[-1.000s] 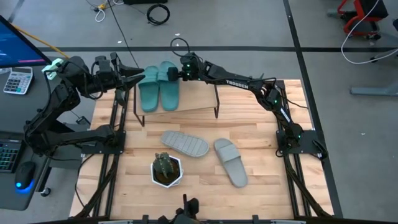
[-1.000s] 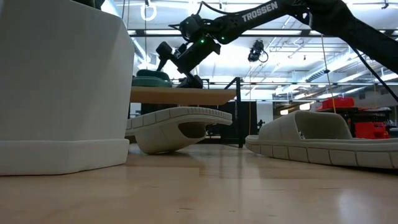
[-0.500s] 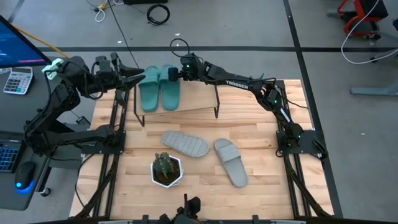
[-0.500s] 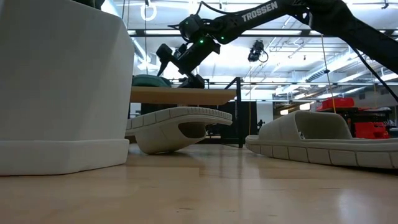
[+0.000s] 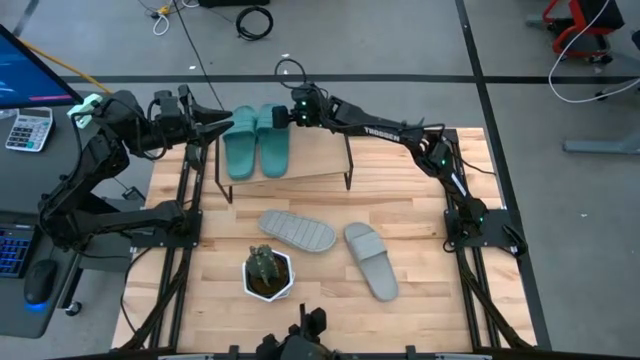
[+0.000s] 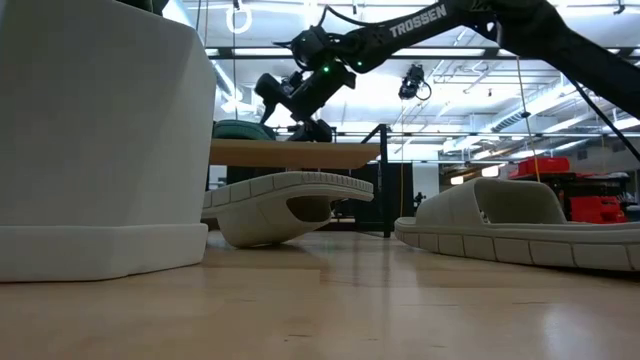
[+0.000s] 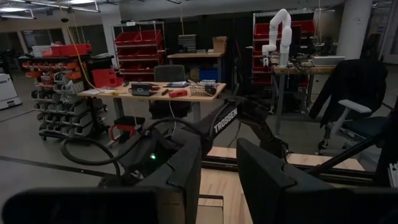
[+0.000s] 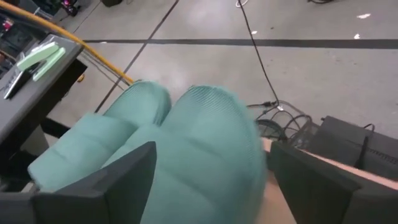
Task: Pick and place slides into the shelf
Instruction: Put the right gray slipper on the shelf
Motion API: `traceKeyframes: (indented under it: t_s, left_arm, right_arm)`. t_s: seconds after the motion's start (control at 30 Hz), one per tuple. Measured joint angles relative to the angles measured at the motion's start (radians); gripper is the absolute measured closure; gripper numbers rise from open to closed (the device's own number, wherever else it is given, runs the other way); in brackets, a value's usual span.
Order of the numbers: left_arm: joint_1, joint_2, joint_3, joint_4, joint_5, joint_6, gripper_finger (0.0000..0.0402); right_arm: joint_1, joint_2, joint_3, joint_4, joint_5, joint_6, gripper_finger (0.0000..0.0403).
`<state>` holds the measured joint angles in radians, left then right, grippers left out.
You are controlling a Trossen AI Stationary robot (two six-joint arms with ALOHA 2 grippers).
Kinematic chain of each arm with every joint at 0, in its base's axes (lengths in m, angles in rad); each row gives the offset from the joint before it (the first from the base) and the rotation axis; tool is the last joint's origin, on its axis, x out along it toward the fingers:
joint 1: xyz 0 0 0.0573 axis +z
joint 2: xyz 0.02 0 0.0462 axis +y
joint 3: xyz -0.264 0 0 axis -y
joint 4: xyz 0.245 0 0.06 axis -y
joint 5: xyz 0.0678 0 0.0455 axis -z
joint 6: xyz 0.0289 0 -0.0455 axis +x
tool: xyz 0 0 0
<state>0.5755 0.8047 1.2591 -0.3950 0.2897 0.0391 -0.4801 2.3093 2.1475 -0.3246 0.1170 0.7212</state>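
Two teal slides lie side by side, soles down, on the left part of the shelf's board: one and one. My right gripper is open at the far end of the right teal slide, with one finger on each side of its ribbed strap. My left gripper waits open at the shelf's far left corner, pointing toward the slides. Two grey slides lie on the tabletop before the shelf. My right gripper comes slanting down from the far right, and its open fingers flank the strap of the right teal slide, which rests on the shelf board. I cannot tell whether a finger touches it.
A potted plant in a white pot stands near the table's near edge, left of the grey slides, and fills the left of the low view. The shelf's right half is bare board. Black frame rails run along both table sides.
My right gripper has edged slightly toward the table's far side, at the far end of the teal slide. The right teal slide has shifted slightly, its far end now lower; the other slides have stayed where they were.
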Motion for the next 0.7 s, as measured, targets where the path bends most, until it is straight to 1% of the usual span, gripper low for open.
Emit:
traceKeyframes:
  t_s: [0.2, 0.33, 0.43, 0.53, 0.7]
  left_arm:
    - [0.0, 0.0, 0.0, 0.0, 0.0, 0.0, 0.0294]
    - [0.0, 0.0, 0.0, -0.015, 0.0, -0.001, 0.0294]
    - [-0.001, 0.006, 0.0, -0.04, 0.0, -0.001, 0.0294]
    - [-0.002, 0.018, 0.0, -0.064, 0.001, -0.006, 0.0294]
    - [-0.003, 0.057, -0.001, -0.105, 0.002, -0.009, 0.0294]
  right_arm:
    - [-0.026, -0.008, -0.001, -0.012, -0.056, -0.007, 0.0103]
    - [-0.026, -0.073, -0.002, -0.084, -0.114, -0.1, 0.0121]
    - [-0.027, -0.141, -0.001, -0.222, -0.159, -0.198, 0.0141]
    - [-0.013, -0.203, -0.001, -0.386, -0.177, -0.319, 0.0162]
    - [0.045, -0.307, 0.0, -0.641, -0.214, -0.503, 0.0189]
